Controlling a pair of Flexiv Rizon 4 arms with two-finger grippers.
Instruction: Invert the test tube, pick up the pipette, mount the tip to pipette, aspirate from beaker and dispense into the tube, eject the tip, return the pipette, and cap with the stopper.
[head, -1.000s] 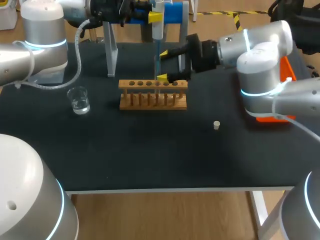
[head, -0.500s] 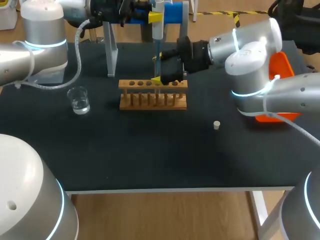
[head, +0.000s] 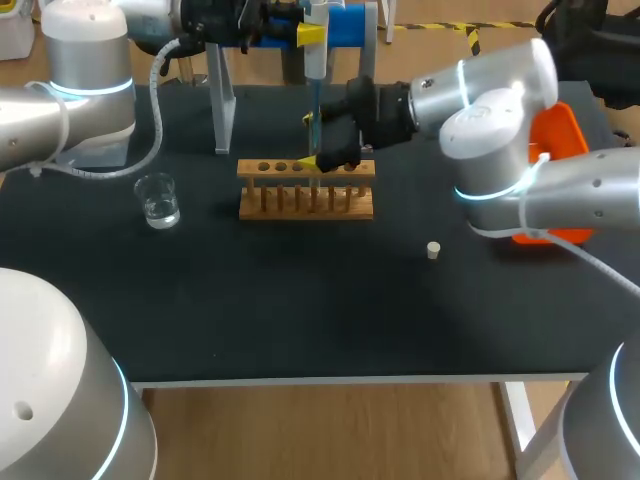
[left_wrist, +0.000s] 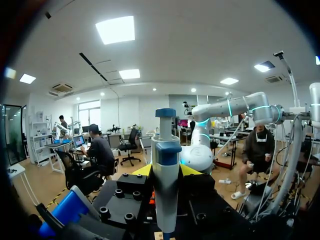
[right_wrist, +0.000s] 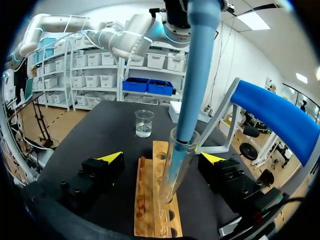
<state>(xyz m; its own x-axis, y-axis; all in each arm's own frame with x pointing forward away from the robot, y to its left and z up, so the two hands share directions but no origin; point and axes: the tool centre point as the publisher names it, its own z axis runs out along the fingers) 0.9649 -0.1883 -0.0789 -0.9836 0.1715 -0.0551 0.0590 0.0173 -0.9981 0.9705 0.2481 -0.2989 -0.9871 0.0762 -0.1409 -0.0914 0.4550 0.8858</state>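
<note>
My left gripper (head: 314, 36) is high over the back of the table, shut on the white and blue pipette (head: 316, 60); in the left wrist view the pipette (left_wrist: 165, 172) stands upright in my left gripper (left_wrist: 166, 170). Its long blue tip (right_wrist: 196, 80) reaches down into the clear test tube (right_wrist: 175, 167), which stands upright in the wooden rack (head: 306, 189). My right gripper (right_wrist: 161, 157) is open, one finger on each side of the tube without touching it. The beaker (head: 158, 200) with clear liquid is left of the rack. A small stopper (head: 433, 250) lies to the rack's right.
A blue and grey pipette stand (head: 350, 25) is at the back behind the rack. An orange bin (head: 560, 135) sits at the right edge behind my right arm. The rack's other holes (head: 265, 167) hold nothing.
My right arm has moved left toward the rack, bringing its open fingers around the test tube. The left arm and pipette have stayed still.
</note>
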